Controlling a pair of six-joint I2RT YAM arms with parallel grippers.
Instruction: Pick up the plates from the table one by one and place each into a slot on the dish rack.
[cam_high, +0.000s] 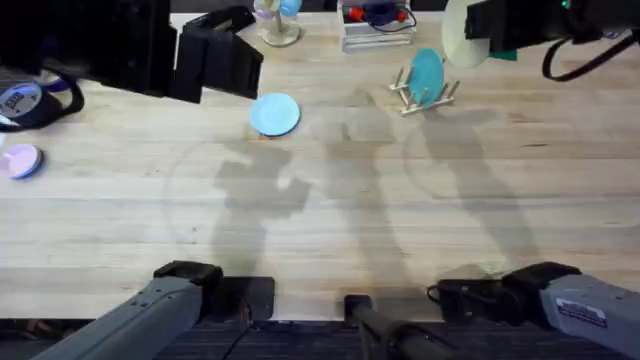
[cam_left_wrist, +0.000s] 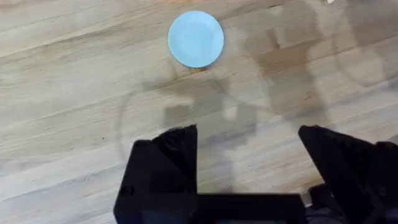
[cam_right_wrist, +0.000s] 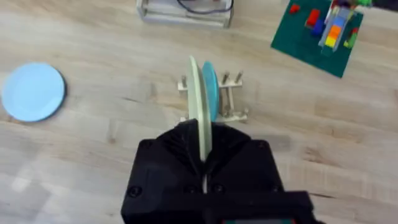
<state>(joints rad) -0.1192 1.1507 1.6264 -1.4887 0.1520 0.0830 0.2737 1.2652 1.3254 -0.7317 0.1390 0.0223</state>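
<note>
- Fingers of my right gripper (cam_right_wrist: 204, 163) are clamped on the cream-yellow plate (cam_right_wrist: 199, 106), held on edge above the dish rack (cam_right_wrist: 214, 102).
- Dish rack: thin light-wood dowel pegs; a teal plate (cam_high: 427, 75) stands upright in one slot, apparently the middle.
- My left gripper (cam_left_wrist: 249, 149) hangs with fingers apart, holding nothing.
- Sky-blue plate (cam_left_wrist: 196, 38): round, flat, lying on the planked table (cam_high: 400, 200).

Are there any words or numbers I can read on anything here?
None can be read.
Tape roll: printing on its blue-and-white label, too blurred to read.
Label on the right arm: small dark marks, too small to read.
Sky-blue plate, cream plate, dish rack: no writing.
</note>
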